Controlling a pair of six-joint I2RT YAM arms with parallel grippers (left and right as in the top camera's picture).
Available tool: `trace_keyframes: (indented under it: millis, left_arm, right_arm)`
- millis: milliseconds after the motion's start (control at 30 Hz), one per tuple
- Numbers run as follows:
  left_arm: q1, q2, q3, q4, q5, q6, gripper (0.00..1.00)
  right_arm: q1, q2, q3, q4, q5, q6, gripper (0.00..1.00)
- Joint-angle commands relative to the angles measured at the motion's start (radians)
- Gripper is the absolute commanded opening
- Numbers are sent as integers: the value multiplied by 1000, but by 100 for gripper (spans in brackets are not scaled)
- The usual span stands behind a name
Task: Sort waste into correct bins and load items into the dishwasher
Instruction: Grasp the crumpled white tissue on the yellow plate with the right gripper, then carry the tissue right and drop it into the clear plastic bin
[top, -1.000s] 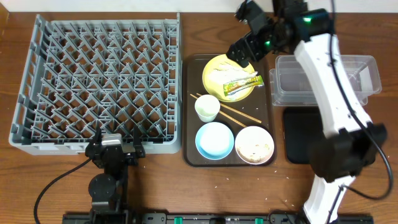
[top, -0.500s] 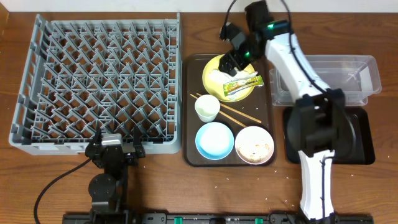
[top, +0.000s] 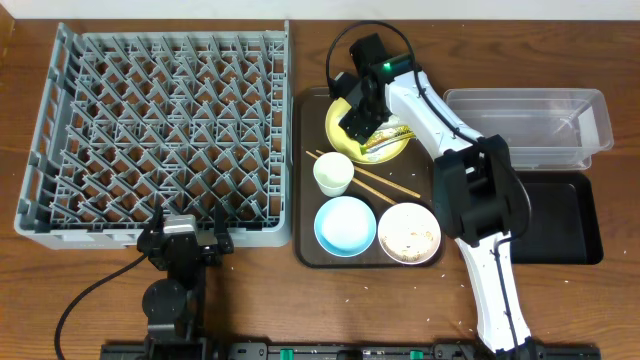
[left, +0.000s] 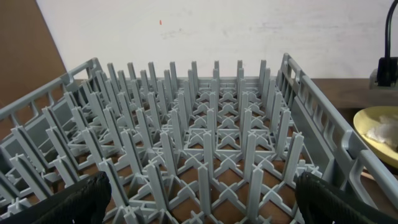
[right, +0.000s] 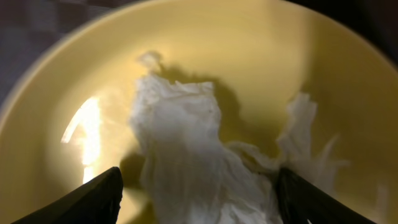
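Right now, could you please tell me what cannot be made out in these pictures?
Overhead: the right gripper hides parts of the yellow plate and wrapper.
Right wrist: plate rim cut off; wrapper out of frame.
Left wrist: dish rack cut off at the bottom edge.
White bowl: contents too small overhead.

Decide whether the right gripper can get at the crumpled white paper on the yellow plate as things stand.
Probably yes. The right gripper hangs open directly above the paper, one finger to each side, and nothing lies over it on the plate.
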Motion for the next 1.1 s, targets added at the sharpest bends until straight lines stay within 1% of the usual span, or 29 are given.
trace_keyframes:
  millis: [0,33,100,133,167,200,233,333,467,833,1067]
  left_arm:
    - [5,-6,-27,-26,-5,-5,95]
    - [5,-6,-27,-26,-6,-5,95]
    - [5,-6,-27,-26,-5,-5,95]
    - [5,-6,-27,-26,-5,-5,95]
    - [5,-6,-27,-26,-6,-5,95]
    - [5,-6,-27,-26,-6,-5,95]
    - [5,-6,-27,-26,-5,-5,95]
    - [5,-6,-27,-26,-6,-5,95]
    - [5,-6,-27,-26,-6,-5,95]
    - [5,-6,-27,-26,-5,-5,95]
    - [5,-6,-27,-26,-6,-5,96]
  right_arm:
    - [7,38,9,-8,55,-3,74]
    - [7,38,9,-8,55,-3,71]
    - [5,38,9,-9,55,-3,57]
    - [4,38,9,-12,55,-3,46]
    - [3,38,9,-16,56,5,28]
    - [3,38,9,-16,56,15,6]
    - [3,37,10,-16,55,32,1]
    - [3,18,11,-15,54,66,1]
    - [3,-53,34,-15,52,129,1]
    - [-28,-395,47,3,50,326,1]
    - [-51,-422,46,-7,-1,343,1]
